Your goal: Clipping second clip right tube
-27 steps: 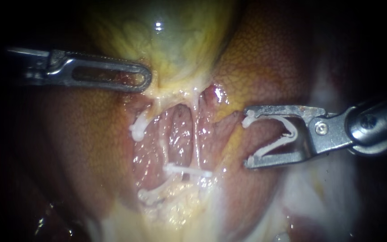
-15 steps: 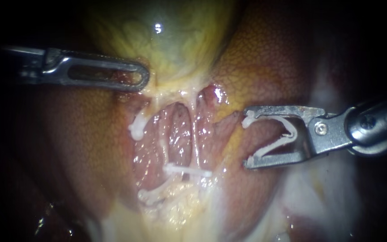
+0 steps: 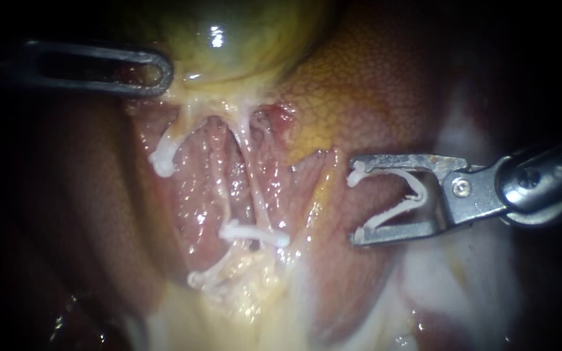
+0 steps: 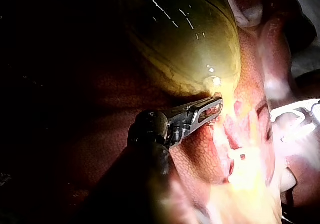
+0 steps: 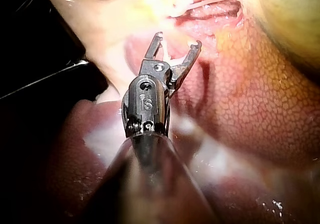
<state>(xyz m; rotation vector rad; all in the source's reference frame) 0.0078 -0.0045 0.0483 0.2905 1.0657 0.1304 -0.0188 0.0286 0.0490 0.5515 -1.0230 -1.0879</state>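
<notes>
Endoscope: the right instrument [image 3: 354,200], jaws wide, holds an open clip [image 3: 395,213], its mouth facing the right tube [image 3: 253,188] but apart from it. The tube runs down from the gallbladder [image 3: 229,39]. Left wrist: the left instrument [image 4: 216,106] clamps the gallbladder's edge. Right wrist: jaws spread, pointing ahead.

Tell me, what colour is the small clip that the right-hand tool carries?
White: the clip in the right instrument shows best in the endoscope view.

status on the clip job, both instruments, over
Left instrument jaws shut on gallbladder base. Right instrument jaws hold loaded clip, wide, short of right tube. Placed clip sits on that tube. Nothing between.
</notes>
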